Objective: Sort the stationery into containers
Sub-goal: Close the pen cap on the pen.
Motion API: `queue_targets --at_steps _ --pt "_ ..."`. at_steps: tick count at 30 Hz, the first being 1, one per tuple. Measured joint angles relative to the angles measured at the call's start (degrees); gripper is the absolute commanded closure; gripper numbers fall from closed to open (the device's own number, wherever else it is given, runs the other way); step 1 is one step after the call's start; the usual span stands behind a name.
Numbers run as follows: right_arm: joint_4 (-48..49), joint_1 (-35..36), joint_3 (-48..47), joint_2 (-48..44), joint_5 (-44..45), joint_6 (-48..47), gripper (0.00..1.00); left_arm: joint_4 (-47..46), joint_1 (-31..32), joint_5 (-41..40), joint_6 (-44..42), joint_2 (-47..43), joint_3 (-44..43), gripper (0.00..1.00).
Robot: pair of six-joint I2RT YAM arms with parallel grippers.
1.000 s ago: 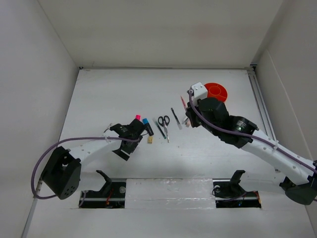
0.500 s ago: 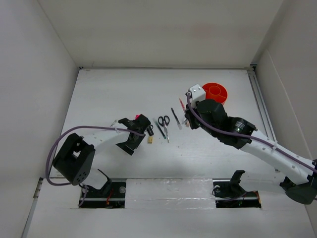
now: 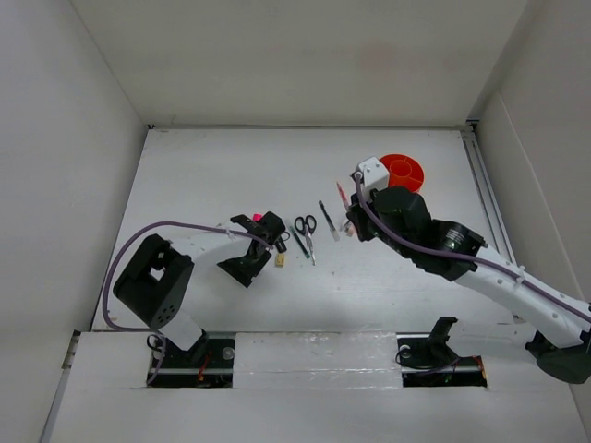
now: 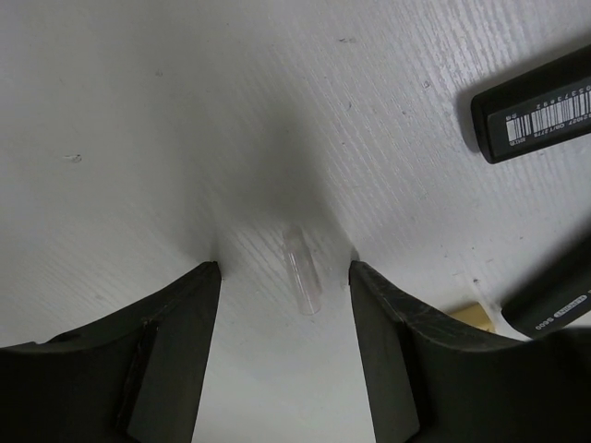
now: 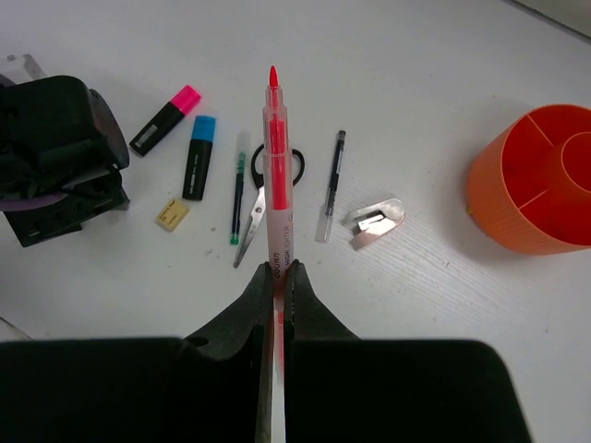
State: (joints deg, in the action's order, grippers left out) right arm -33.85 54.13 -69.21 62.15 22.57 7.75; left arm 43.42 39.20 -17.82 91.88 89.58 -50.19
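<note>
My right gripper [image 5: 279, 266] is shut on a pink pen [image 5: 275, 175] and holds it above the table, left of the orange organiser [image 5: 536, 180]. On the table below lie a pink-capped highlighter [image 5: 166, 120], a blue-capped highlighter [image 5: 199, 157], a yellowish eraser [image 5: 173, 213], a dark pen [image 5: 239, 198], scissors [image 5: 249, 231] and a grey pen [image 5: 332, 185]. My left gripper [image 4: 282, 268] is open and low over the table. A small clear tube [image 4: 303, 272] lies between its fingers, touching neither. In the top view the left gripper [image 3: 273, 236] covers the blue highlighter.
A small metal clip-like piece [image 5: 374, 224] lies between the grey pen and the organiser. White walls close in the table at the left, back and right. The organiser [image 3: 404, 170] stands at the back right, just behind my right wrist.
My left gripper has moved right, up to the highlighters, and its jaws have narrowed. The right arm has shifted only slightly, the pink pen still in its grip.
</note>
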Motion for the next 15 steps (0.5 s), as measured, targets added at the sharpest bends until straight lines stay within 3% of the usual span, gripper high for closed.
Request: queue_targets --at_steps 11,13,15 --pt "0.7 0.7 0.7 -2.3 0.0 -0.3 1.0 0.8 -0.1 0.7 -0.3 1.5 -1.4 0.58" --pt "0.9 0.7 0.7 -2.6 0.0 -0.3 1.0 0.8 -0.1 0.7 -0.3 1.9 -1.8 0.62" --pt "0.9 0.7 0.7 -2.9 0.0 -0.3 1.0 0.8 -0.2 0.9 -0.3 2.3 -2.1 0.75"
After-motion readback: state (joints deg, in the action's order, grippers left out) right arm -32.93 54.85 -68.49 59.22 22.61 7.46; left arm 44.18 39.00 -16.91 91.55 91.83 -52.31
